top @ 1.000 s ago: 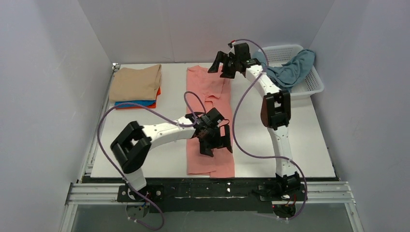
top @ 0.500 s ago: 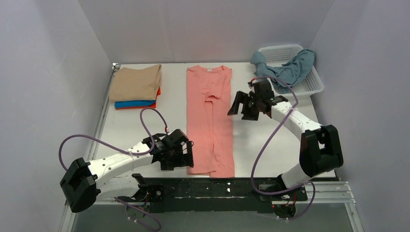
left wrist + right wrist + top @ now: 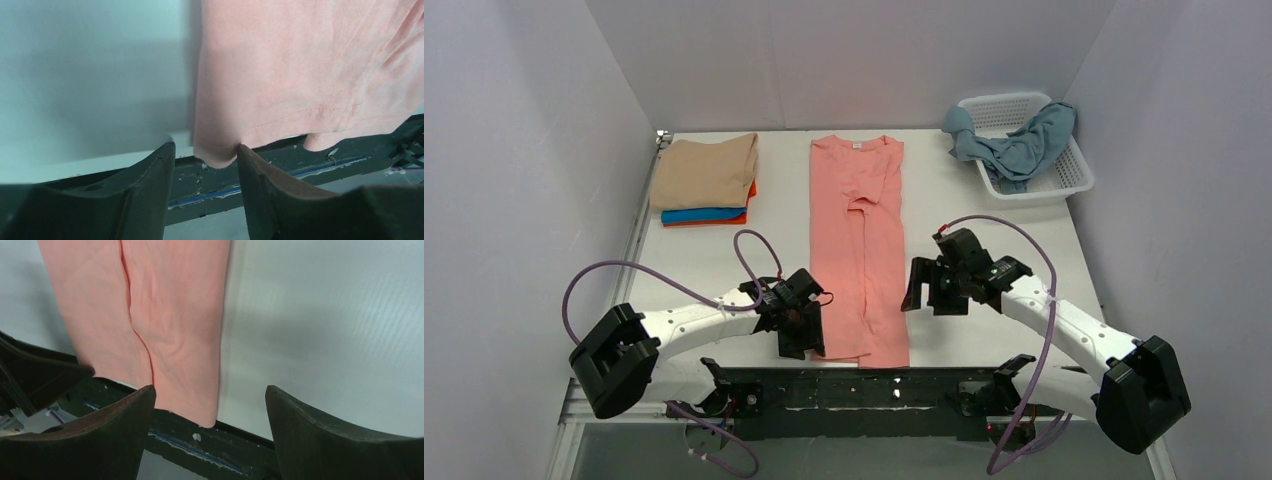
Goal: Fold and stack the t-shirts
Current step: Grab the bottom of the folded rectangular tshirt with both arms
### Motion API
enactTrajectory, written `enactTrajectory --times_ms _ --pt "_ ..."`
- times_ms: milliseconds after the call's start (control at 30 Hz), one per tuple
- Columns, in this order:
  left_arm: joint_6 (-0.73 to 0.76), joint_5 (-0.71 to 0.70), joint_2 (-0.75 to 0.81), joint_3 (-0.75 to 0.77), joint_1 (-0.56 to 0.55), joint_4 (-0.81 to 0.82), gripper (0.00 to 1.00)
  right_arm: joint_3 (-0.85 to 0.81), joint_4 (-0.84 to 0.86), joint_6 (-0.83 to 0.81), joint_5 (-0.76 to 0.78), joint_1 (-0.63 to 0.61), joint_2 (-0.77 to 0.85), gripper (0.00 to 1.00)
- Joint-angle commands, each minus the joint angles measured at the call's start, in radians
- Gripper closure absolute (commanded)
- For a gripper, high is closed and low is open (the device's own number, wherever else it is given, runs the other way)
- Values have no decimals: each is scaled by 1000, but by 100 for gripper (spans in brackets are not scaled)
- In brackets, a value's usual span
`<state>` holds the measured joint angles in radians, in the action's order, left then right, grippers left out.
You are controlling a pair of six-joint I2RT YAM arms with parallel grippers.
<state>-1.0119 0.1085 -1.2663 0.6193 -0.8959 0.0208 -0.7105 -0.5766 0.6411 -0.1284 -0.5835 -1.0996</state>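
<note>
A salmon pink t-shirt (image 3: 857,240) lies folded lengthwise into a long strip down the table's middle, its hem at the near edge. My left gripper (image 3: 812,335) is at the hem's near-left corner. In the left wrist view its jaws (image 3: 205,147) stand partly closed around that corner (image 3: 216,156); the cloth touches one finger and a gap shows at the other. My right gripper (image 3: 924,295) hovers open just right of the strip, and the hem's right corner (image 3: 202,410) shows between its wide fingers (image 3: 210,390). Folded beige (image 3: 704,170), blue (image 3: 694,214) and orange (image 3: 746,195) t-shirts are stacked at the far left.
A white lattice basket (image 3: 1074,180) at the far right holds a crumpled grey-blue t-shirt (image 3: 1024,145). The black frame rail (image 3: 874,385) runs along the table's near edge, right under the hem. White walls close in the left, right and back.
Both arms have swung back to the near edge. The left gripper has reached the hem's left corner and its jaws have narrowed. The right gripper has come down from the collar end.
</note>
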Motion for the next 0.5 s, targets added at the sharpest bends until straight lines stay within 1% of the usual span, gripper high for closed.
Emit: enactTrajectory --times_ms 0,67,100,200,267,300,467 --pt "6 19 -19 -5 4 -100 58 34 -36 72 21 -98 6 12" --pt "6 27 -42 0 4 -97 67 41 -39 97 20 -131 8 12" --pt "4 29 -53 3 3 -98 69 47 -35 108 13 -145 10 12" --pt "1 32 -81 8 8 -100 73 65 -36 135 -11 -199 9 13" --pt "1 34 -92 15 9 -104 79 76 -45 159 -19 -236 5 13" --pt "-1 32 -93 18 9 -110 85 87 -46 175 -26 -255 4 13" --pt "-2 10 -53 12 10 -135 98 117 4 232 -80 -334 -15 20"
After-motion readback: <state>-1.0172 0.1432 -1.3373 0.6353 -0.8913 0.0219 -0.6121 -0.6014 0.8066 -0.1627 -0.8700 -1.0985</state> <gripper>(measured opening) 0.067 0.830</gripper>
